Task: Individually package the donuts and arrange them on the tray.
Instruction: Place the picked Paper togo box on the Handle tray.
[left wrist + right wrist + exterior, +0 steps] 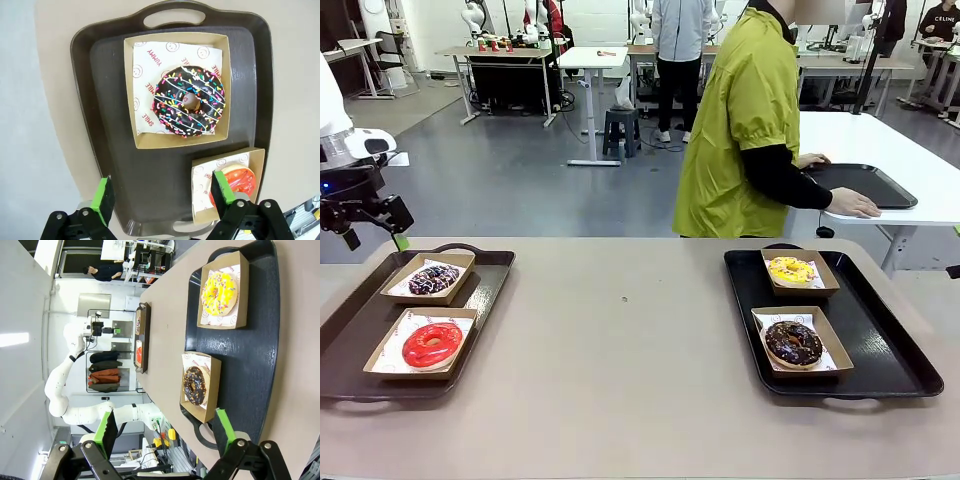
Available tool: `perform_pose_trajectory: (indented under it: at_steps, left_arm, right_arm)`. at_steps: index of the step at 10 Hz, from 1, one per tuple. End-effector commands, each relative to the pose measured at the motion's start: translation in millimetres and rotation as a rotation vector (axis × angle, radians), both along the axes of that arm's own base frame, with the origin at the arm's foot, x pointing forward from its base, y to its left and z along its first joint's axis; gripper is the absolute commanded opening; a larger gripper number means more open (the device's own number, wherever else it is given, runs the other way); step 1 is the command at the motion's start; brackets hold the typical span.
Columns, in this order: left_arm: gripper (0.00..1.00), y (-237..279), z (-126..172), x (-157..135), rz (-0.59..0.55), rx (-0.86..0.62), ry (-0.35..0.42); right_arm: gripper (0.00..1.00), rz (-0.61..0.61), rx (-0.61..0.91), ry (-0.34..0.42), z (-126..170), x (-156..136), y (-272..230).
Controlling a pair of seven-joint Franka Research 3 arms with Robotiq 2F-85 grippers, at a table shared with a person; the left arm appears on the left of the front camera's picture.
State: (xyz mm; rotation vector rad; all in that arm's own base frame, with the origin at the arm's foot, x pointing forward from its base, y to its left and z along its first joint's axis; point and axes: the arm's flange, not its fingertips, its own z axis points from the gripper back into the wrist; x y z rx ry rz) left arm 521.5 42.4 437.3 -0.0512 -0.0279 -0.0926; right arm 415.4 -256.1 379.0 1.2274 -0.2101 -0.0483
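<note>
Each of the donuts lies in an open brown box with a printed liner. On the left tray (490, 275) are a dark purple donut (433, 279) and a red donut (431, 344). The right tray (880, 340) carries a yellow donut (792, 270) and a chocolate donut (793, 342). My left gripper (375, 238) hangs open above the left tray's far end. From above, the left gripper (162, 192) looks down on the dark sprinkled donut (190, 101) and the red donut (239, 182). My right gripper (165, 432) is open, off the near end of the right tray (250, 355), facing the chocolate donut (195, 385) and the yellow donut (220, 290).
A person in a yellow-green jacket (740, 130) stands beyond the table's far edge, turned away, both hands on a third black tray (860, 183) on a white side table. Bare tabletop (620, 330) lies between the two trays.
</note>
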Motion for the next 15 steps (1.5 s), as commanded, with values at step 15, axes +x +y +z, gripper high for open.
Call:
perform_pose_trajectory:
  at_steps: [15]
  left_arm:
    - [1.00, 266, -46, -112, 0.168, -1.277, -0.027]
  right_arm:
    - [1.00, 0.010, -0.007, 0.007, 0, -2, 1]
